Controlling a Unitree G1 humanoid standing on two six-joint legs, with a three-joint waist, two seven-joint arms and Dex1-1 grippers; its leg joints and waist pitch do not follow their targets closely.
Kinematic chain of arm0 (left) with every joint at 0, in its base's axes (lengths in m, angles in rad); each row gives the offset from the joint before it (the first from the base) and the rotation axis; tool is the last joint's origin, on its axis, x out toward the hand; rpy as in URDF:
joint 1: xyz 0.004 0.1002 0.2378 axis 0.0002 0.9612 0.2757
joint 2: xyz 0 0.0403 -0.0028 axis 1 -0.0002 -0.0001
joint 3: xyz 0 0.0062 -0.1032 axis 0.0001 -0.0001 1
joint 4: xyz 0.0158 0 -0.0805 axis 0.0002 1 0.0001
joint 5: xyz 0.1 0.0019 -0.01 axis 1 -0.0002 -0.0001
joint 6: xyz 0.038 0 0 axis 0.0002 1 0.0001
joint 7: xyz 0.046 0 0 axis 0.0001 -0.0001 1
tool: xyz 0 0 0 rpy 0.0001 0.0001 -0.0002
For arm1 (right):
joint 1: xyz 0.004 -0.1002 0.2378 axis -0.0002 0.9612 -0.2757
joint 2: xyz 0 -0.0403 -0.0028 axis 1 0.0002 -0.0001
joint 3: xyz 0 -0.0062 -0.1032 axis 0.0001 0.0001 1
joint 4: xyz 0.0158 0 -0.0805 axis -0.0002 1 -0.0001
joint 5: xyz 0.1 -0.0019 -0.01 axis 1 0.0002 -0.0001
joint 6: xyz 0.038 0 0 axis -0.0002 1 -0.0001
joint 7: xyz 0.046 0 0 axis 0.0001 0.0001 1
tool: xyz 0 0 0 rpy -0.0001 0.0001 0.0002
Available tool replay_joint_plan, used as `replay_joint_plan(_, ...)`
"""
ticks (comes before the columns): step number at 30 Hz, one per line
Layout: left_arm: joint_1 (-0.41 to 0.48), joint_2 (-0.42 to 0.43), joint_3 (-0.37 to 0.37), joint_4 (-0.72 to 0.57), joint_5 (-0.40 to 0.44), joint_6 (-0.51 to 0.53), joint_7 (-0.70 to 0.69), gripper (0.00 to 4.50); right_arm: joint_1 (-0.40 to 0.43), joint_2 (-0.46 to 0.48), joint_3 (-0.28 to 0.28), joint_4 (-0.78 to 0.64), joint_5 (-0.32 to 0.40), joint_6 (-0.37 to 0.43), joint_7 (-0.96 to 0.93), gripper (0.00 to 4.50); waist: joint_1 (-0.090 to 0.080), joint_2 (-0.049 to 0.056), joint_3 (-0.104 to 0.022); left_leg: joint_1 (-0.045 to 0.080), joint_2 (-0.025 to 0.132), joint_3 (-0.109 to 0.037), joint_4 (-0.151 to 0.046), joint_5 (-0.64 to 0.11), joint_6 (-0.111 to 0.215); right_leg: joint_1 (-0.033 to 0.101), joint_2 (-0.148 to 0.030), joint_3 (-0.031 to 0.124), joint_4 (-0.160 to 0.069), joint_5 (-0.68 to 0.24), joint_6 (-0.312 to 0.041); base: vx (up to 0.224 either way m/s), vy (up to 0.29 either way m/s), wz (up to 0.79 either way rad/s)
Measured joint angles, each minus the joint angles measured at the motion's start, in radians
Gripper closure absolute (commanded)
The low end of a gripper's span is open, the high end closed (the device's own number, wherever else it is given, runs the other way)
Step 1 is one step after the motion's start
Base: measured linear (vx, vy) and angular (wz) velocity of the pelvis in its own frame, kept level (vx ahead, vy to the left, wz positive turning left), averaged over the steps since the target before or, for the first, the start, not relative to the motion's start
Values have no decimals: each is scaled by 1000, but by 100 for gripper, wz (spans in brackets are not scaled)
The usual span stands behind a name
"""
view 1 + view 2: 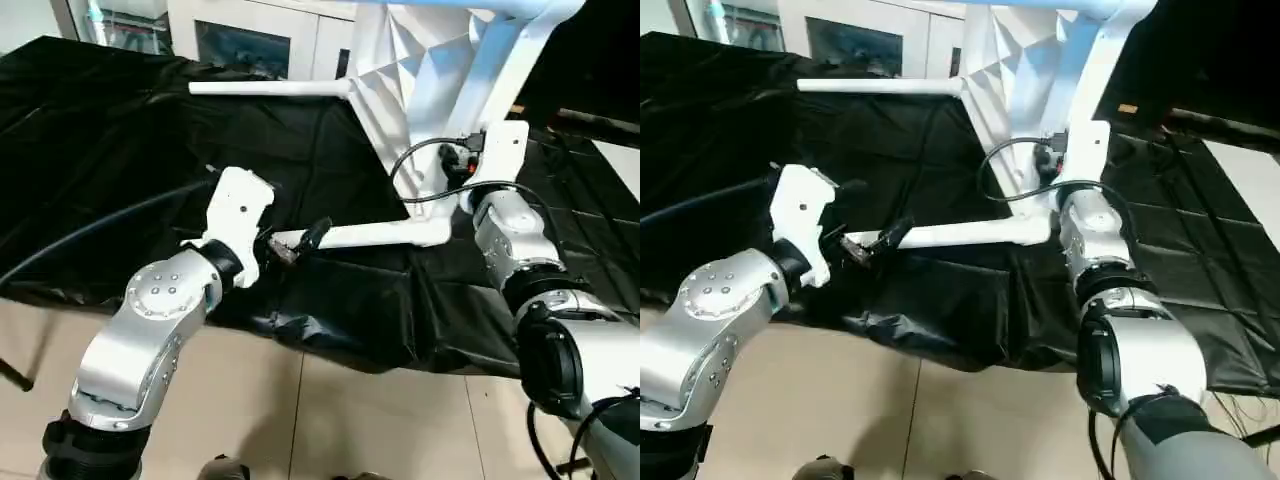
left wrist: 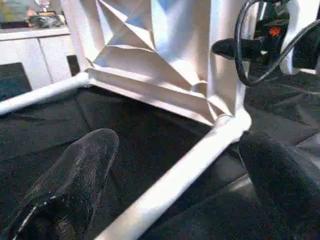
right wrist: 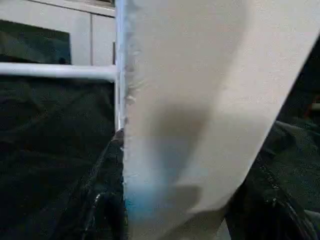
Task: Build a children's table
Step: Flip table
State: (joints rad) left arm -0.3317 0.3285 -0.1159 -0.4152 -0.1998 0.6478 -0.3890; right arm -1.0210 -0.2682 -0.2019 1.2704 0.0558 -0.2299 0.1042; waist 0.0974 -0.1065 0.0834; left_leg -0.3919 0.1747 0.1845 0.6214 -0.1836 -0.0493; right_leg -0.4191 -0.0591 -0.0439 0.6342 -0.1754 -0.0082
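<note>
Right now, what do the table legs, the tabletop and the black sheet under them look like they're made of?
Legs: apparently smooth white plastic tubing, slightly glossy, with a soft sheen along the length.
Tabletop: seemingly moulded white plastic; its underside has angular ribbed facets catching light.
Black sheet: thin plastic film or coated fabric, hard to tell which; it wrinkles sharply and shines on the creases.

Bright even overhead light; glare on the black cloth (image 1: 330, 300); right wrist view blurred close-up.

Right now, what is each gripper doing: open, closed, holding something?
Left gripper: open, its fingers either side of the lower table leg, not clamped.
Right gripper: fingers either side of the tabletop; closed, holding it.
</note>
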Motion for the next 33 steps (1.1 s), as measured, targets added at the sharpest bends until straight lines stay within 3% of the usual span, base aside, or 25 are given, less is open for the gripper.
replay_joint_plan(7, -36, 10, -5, 0, 8, -24, -3, 0, -18, -70, 33, 1, -52, -1, -85, 262, 16, 9, 0, -5, 0, 4, 0, 2, 3, -6, -1, 1, 1, 0, 0, 0, 0, 0)
replay_joint_plan(9, -39, 10, -5, 0, 8, -25, -8, 0, -32, -106, 64, -2, -98, -17, -115, 262, 17, 9, 1, -14, 0, 6, 3, 3, 4, -16, -1, 2, 5, 0, 0, 0, 0, 0)
replay_joint_plan(11, -42, 10, -6, 1, 8, -25, -11, 0, -51, -135, 72, -13, -110, -26, -125, 271, 14, 9, 1, -19, 1, 7, 7, 3, 5, -23, -1, 3, 11, -1, 0, 0, 0, 0)
replay_joint_plan(19, -66, 8, -11, 0, 8, -36, -12, 0, -74, -162, 95, -34, -141, -38, -128, 280, -12, 10, 1, -19, 4, 9, 11, 3, 4, -25, 0, 4, 14, 1, 1, 0, 0, 0)
replay_joint_plan(25, -89, 14, -13, -3, 8, -36, -15, 0, -116, -207, 133, -91, -187, -63, -150, 281, -11, 9, 1, -29, 4, 10, 13, 3, 5, -33, 0, 4, 16, 1, 1, 0, 0, 0)
replay_joint_plan(33, -181, 15, -11, -63, -4, -23, -30, 0, -126, -218, 178, -127, -233, -103, -190, 288, -10, 8, 1, -29, 5, 12, 16, 2, 7, -33, 0, 6, 16, 2, 2, 0, 0, 0)
